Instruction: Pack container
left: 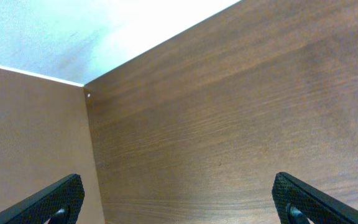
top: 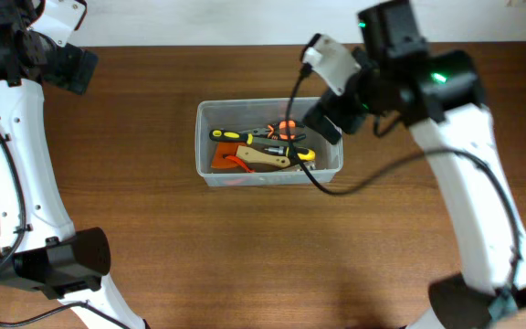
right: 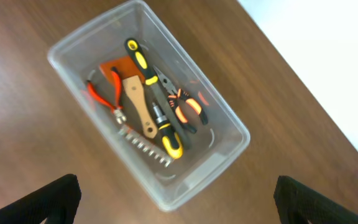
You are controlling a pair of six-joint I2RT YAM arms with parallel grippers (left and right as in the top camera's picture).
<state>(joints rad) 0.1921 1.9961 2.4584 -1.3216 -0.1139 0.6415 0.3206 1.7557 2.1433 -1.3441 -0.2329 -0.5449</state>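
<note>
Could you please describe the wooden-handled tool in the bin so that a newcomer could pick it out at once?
Find the clear container in the middle of the brown table. Among the tools lying inside it, the wooden-handled tool sits between the red-handled pliers and the long yellow-and-black tool. It alone has a pale, bare wood handle; its neighbours have coloured grips.

clr glossy plastic container (right: 197,174); matt wood-grain table (right: 36,149); pale bare-wood tool handle (right: 137,102)

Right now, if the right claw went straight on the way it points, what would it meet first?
Probably the open container below it, landing on the hand tools inside; depth is hard to judge.
</note>
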